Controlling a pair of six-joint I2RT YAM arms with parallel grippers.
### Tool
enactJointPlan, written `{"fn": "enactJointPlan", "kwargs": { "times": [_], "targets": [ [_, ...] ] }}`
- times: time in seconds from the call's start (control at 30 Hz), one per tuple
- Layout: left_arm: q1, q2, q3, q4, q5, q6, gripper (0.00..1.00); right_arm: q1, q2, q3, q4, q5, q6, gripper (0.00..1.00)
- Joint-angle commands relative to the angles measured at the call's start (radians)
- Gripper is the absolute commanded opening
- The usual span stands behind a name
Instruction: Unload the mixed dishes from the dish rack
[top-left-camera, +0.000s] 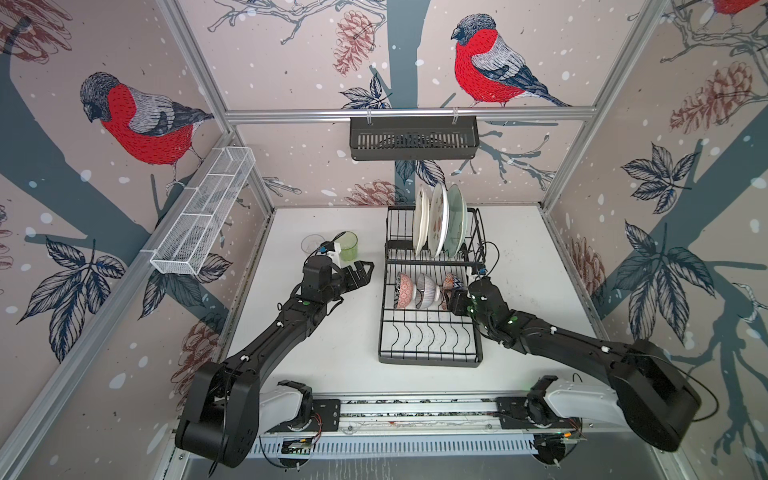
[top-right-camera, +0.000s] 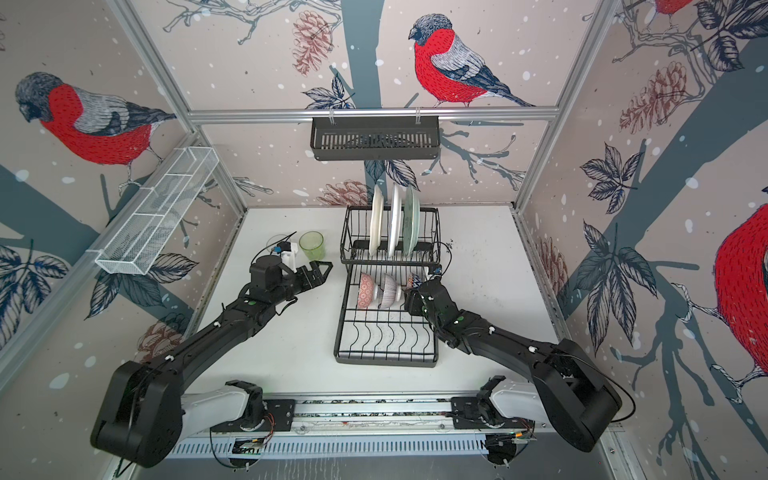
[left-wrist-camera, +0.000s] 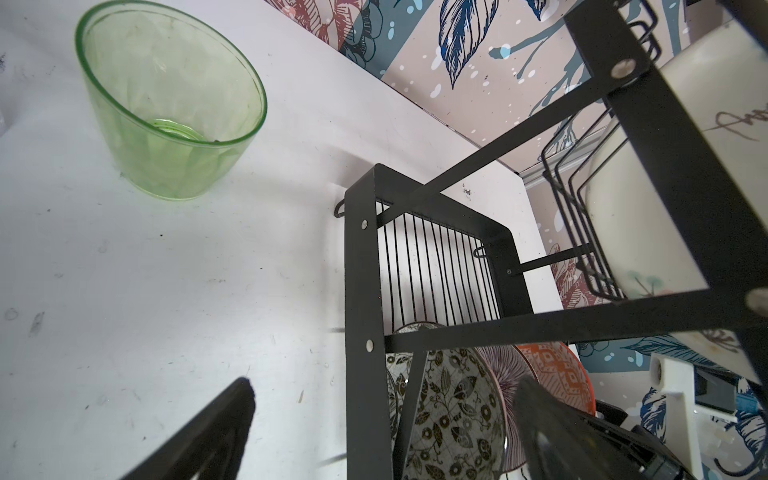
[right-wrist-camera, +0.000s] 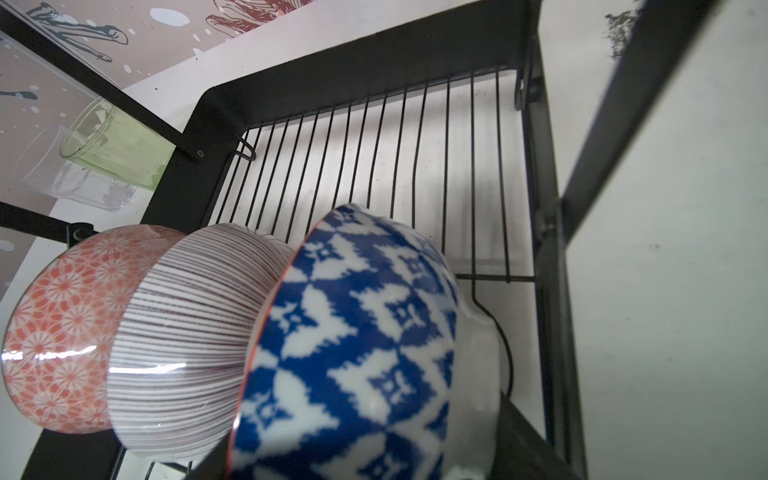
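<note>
The black wire dish rack (top-left-camera: 428, 345) (top-right-camera: 386, 340) stands mid-table. Three plates stand upright in its raised section: white (top-left-camera: 420, 220), watermelon (top-left-camera: 437, 220) and pale green (top-left-camera: 455, 216). On its flat tray lean a pink bowl (right-wrist-camera: 62, 324), a striped bowl (right-wrist-camera: 187, 340) and a blue bowl (right-wrist-camera: 353, 353). My right gripper (top-left-camera: 449, 297) (right-wrist-camera: 361, 440) is shut on the blue bowl, which tilts away from the others. My left gripper (top-left-camera: 363, 274) (left-wrist-camera: 382, 390) hangs open and empty beside the rack's left side. A green tumbler (top-left-camera: 347, 245) (left-wrist-camera: 166, 112) and a clear tumbler (top-left-camera: 311, 243) stand on the table left of the rack.
A black slotted wall basket (top-left-camera: 413, 137) hangs on the back rail. A long white mesh basket (top-left-camera: 203, 216) is fixed to the left wall. The arms' base rail (top-left-camera: 415, 411) runs along the table's front edge. Patterned walls close in three sides.
</note>
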Motion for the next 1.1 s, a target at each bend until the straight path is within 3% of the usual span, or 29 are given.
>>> {"fn": "enactJointPlan", "kwargs": {
  "times": [0.0,1.07],
  "targets": [
    [0.0,-0.006,-0.004,0.041,0.006,0.007,0.97,0.002,-0.015,0.0,-0.041,0.04,0.004,0.6],
    [-0.024,-0.05,-0.044,0.113,0.029,-0.025,0.97,0.022,-0.132,-0.016,-0.086,-0.082,0.015,0.59]
  ]
}}
